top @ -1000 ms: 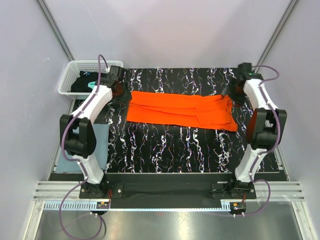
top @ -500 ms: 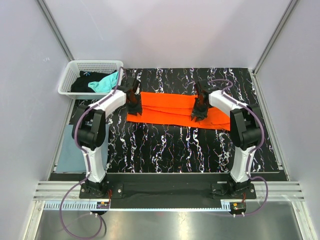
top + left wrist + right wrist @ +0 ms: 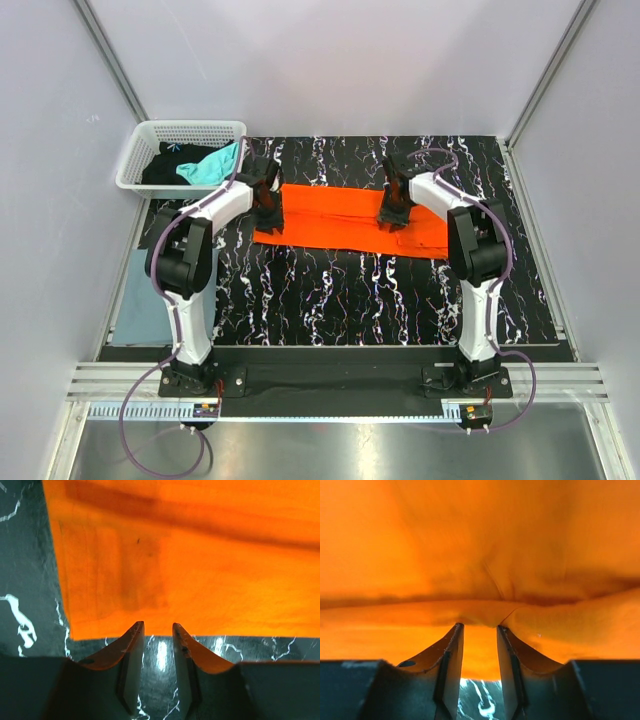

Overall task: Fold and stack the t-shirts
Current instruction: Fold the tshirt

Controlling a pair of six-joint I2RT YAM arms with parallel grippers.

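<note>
The bright orange t-shirt [image 3: 330, 215] lies as a long flat strip across the back of the black marbled table [image 3: 330, 300]. My left gripper [image 3: 268, 214] rests at the shirt's left end. In the left wrist view its tips [image 3: 157, 625] sit at the hem of the orange cloth [image 3: 200, 570]; the jaws are narrowed but open, with bare table between them. My right gripper [image 3: 393, 212] is over the shirt's right part. Its jaws [image 3: 479, 626] are open a little, and a raised fold of orange cloth [image 3: 480, 555] lies across the tips.
A white lattice basket [image 3: 190, 125] at the back left holds a teal t-shirt [image 3: 210, 165] and a black one [image 3: 162, 168]. A grey-blue t-shirt [image 3: 140, 290] lies flat beside the table's left edge. Grey walls close in the back and sides.
Both arms swung in from the table's back corners onto the orange shirt, and both pairs of jaws narrowed. The right gripper has since shifted slightly toward the back.
</note>
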